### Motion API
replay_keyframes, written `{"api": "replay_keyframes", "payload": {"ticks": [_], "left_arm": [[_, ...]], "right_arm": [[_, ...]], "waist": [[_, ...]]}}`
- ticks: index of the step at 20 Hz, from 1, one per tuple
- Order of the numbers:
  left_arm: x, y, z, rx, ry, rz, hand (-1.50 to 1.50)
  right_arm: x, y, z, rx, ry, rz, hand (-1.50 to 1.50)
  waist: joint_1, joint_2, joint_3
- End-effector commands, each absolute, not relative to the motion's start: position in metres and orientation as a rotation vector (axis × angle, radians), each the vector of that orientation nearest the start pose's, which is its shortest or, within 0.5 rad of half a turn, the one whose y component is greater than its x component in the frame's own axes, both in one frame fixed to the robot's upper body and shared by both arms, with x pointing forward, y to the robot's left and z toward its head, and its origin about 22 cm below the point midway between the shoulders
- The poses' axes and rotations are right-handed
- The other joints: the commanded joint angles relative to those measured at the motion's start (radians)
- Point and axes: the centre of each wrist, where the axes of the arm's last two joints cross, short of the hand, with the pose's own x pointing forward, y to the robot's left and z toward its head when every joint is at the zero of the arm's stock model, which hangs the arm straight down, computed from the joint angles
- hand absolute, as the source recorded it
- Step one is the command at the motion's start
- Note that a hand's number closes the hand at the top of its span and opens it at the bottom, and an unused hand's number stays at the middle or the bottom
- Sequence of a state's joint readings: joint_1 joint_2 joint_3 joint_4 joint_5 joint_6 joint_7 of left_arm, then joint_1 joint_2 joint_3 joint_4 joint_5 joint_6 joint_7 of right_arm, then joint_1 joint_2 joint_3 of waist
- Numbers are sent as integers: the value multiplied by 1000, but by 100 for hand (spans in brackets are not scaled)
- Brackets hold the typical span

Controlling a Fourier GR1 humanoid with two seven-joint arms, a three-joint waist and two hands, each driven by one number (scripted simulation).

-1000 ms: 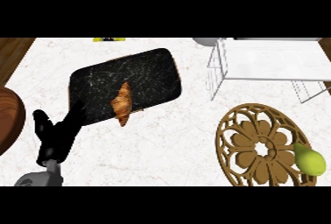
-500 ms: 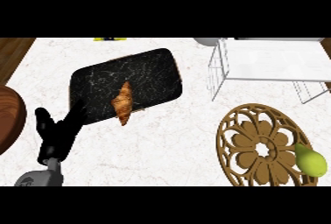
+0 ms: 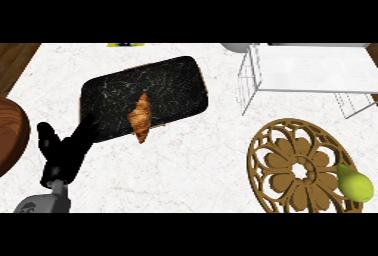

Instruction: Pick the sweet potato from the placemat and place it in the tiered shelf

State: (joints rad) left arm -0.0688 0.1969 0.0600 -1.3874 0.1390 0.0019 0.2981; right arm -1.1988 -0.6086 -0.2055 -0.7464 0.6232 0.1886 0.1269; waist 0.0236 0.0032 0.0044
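Sweet potato lies on the dark placemat, tip overhanging its near edge. Your left hand (fingers spread wide, holding nothing) sits at its 8 o'clock. Tiered shelf stands at 2 o'clock.

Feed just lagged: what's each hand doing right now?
Left hand: open, holding nothing, beside the placemat.
Right hand: not in view.
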Motion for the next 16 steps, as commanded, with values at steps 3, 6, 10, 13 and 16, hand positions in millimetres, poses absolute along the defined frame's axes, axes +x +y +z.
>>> {"api": "replay_keyframes", "payload": {"ticks": [3, 6, 10, 13, 16], "left_arm": [[261, 291, -6, 87, -1114, 24, 0], [255, 275, -20, 81, -1127, 19, 0], [251, 285, -31, 95, -1120, 42, 0], [257, 284, -17, 62, -1113, 11, 0], [259, 297, -16, 87, -1138, 45, 0]], "right_arm": [[444, -320, 303, -912, -1623, 638, 150], [444, -330, 304, -892, -1639, 639, 150], [445, -311, 303, -956, -1573, 727, 150], [443, -341, 313, -835, -1639, 411, -150], [448, -326, 316, -787, -1657, 321, -150]], "waist": [[-4, 2, -4], [-4, 2, -4], [-14, -1, -5], [-4, 3, -4], [-3, 3, -5]]}}
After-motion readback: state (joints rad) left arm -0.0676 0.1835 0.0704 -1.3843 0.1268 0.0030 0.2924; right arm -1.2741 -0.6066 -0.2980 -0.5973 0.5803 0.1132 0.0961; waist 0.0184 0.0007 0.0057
